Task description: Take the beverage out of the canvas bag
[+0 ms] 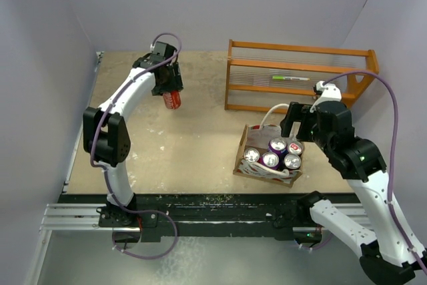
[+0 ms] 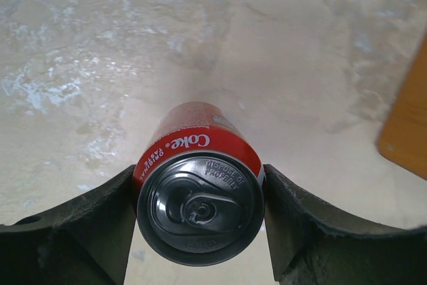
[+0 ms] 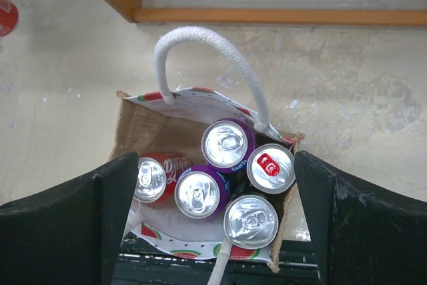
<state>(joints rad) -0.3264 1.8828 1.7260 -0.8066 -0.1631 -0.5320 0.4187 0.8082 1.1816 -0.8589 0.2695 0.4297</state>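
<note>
Although the Coke can (image 1: 172,100) shows its lid and red shoulder plainly in the left wrist view (image 2: 198,188), its base is hidden behind its own body, so whether it touches the table (image 1: 193,145) cannot be told. It is well apart from the canvas bag (image 1: 250,168), over the far left part of the tabletop. In the right wrist view the bag's near edge (image 3: 143,125) is just above the bottom of the picture and partly covered by the dark fingers (image 3: 67,225), and most labels on the five cans (image 3: 229,143) standing inside it are too small to read.

The left gripper (image 2: 199,221) is closed on the Coke can, one finger pressed against each side just below the rim. The right gripper (image 1: 301,128) hangs above the bag's right side with its jaws spread wide, narrower than the cluster of cans, holding nothing and touching nothing that can be seen. One white loop handle (image 3: 200,38) stands upright at the bag's far side.

The table is a pale, mottled beige board. An orange wooden rack (image 1: 297,75) stands at its far right, just beyond the bag, with a green pen (image 1: 290,79) lying in it. Plain lilac-grey walls (image 1: 220,5) close off the back and sides.
</note>
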